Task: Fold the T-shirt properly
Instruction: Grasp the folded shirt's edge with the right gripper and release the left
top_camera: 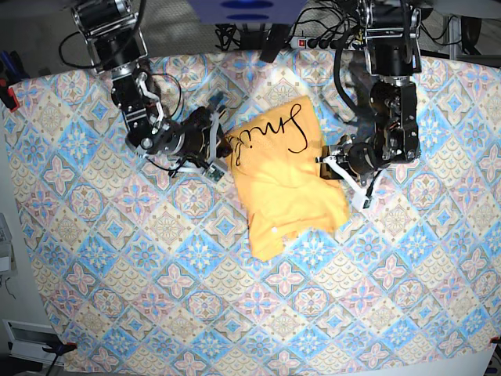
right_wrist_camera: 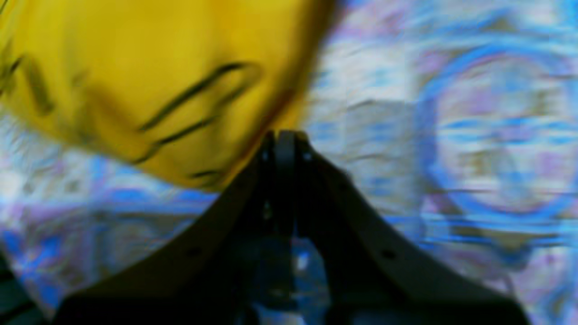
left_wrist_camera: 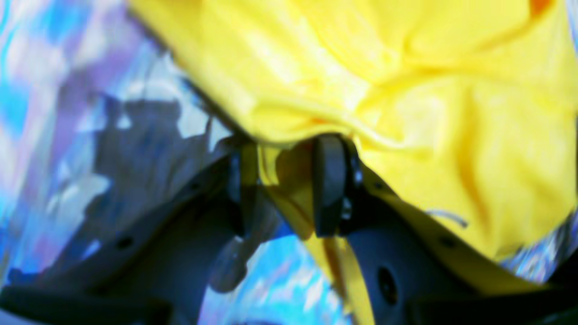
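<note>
The T-shirt [top_camera: 286,176] sits bunched just above table center. It's soft, floppy cloth, so I'd pinch hems or corners. Left gripper [left_wrist_camera: 282,180] jaws are part open at an edge at its 3 o'clock; right gripper [right_wrist_camera: 280,144] jaws are clenched, empty, at 9.

Base view bright, even, sharp, soft shadows. Both wrist views heavily blurred, smeared; right wrist view dimmer.
</note>
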### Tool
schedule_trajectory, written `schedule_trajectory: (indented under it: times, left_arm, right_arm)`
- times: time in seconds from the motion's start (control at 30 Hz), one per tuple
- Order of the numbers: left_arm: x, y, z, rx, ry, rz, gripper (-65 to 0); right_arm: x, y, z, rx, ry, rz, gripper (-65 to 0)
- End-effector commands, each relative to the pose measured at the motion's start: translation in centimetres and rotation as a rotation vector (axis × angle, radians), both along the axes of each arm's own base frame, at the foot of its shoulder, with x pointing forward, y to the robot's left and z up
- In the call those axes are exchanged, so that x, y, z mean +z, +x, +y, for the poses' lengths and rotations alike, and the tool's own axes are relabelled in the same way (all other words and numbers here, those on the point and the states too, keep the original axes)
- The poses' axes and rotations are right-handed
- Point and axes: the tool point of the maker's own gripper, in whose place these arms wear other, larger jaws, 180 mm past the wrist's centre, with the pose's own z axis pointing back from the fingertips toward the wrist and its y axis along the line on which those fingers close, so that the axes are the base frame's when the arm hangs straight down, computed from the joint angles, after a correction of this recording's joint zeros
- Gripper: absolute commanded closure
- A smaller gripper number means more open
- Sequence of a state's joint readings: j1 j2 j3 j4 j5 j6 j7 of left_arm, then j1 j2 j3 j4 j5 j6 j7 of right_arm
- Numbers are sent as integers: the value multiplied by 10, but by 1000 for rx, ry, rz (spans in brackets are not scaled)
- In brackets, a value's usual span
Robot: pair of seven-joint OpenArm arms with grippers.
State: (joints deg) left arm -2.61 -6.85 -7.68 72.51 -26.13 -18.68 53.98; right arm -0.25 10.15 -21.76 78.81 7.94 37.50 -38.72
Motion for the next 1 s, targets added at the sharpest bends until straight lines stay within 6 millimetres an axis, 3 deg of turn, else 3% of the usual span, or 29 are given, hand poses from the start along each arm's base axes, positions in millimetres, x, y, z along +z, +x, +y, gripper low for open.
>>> schedule_trajectory:
  times: [0.0,0.17,0.43,0.53,0.7,0.83,0.97]
  left_arm:
    - [2,7,-4,-17,6,-13,-203]
    - [0,25,-40,-123,6,-45,-203]
    - [29,35,-44,-143,9,-142,-203]
    - [39,23,-19,-109,43,-152,-203]
    - [56,-7,45,60,94,-176,-203]
    - [62,-37,75,106,155,-173,-203]
    - [66,-64,98,157,196,-159,-203]
  right_arm:
    - [19,13,3,-1,38,-60,0]
    - [33,1,1,18,42,-103,0]
    - [71,6,15,48,84,-210,0]
    - [82,8,22,56,102,-239,0]
    - [98,4,64,125,173,-262,-1]
    - [100,-5,105,195,228,-240,-1]
    - [96,-1,139,239,260,-208,0]
